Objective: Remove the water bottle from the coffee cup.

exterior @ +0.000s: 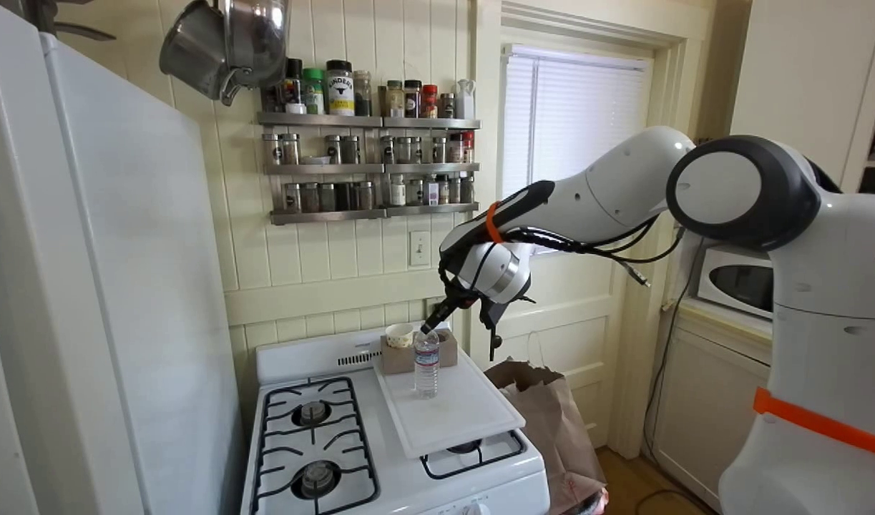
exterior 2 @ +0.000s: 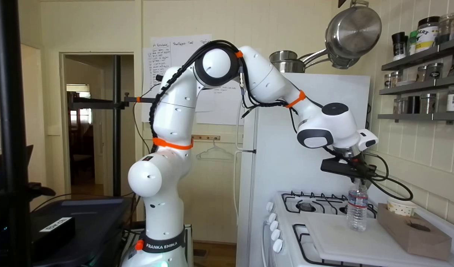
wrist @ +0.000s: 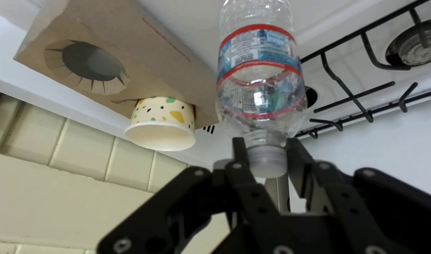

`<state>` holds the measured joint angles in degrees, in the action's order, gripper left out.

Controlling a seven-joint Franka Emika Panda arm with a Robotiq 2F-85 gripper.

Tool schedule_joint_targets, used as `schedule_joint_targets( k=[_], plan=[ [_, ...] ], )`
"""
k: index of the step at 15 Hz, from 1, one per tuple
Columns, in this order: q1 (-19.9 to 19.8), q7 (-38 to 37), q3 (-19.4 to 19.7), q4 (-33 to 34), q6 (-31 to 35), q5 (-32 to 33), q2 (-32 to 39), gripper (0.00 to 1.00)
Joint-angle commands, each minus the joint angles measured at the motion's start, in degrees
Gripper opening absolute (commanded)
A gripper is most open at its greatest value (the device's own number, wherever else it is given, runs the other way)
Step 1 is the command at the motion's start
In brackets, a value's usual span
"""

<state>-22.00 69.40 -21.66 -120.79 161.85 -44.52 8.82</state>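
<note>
Wrist view: the water bottle [wrist: 259, 53] is in the upper centre of the frame, cap end lowest. The end effector [wrist: 266, 150] occupies the lower centre; its fingers [wrist: 240, 151] are opening around the bottle, one each side of the neck and cap, and appear in contact. Noted as letting go of the bottle at its top. The coffee cup [wrist: 164, 113], spotted paper, sits left of centre, set into a cardboard box [wrist: 137, 67]; a second, round hole [wrist: 90, 61] in the box shows at upper left. Bottle is out of the cup and apart from it.

In both exterior views: bottle upright just beside the box, base at a white board [exterior: 473, 415] laid on the stove [exterior: 393, 473]. Whether the board takes its weight, cannot tell. In an exterior view the board lies at lower centre, a gas burner [exterior: 317, 479] to its left, a paper bag [exterior: 555, 429] to its right; spice jars [exterior: 327, 197] stand on wall shelves [exterior: 326, 216], upper centre. In an exterior view the arm [exterior 2: 264, 78] arches from bottom left of centre to the right.
</note>
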Motion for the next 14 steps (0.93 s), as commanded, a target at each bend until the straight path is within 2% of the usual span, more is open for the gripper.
schedule_joint_targets(
  k=[1, 2, 7, 8, 11, 14],
  plan=[
    [-0.56, 3.01, -0.88, -1.18, 1.76, -3.49, -1.48, 0.62],
    [-0.58, 3.19, -0.92, -0.97, 1.84, -3.74, -1.64, 0.62],
    [-0.25, 1.20, -0.26, -0.37, 1.52, -2.35, -2.81, 0.98],
    [0.19, -1.55, 0.56, -0.91, 1.63, 0.77, -3.25, 1.00],
    [0.48, -4.55, 1.54, -0.87, 1.44, 4.38, -3.90, 1.00],
    [1.00, -13.02, 3.56, -1.74, 0.64, 13.78, -5.01, 1.00]
  ],
)
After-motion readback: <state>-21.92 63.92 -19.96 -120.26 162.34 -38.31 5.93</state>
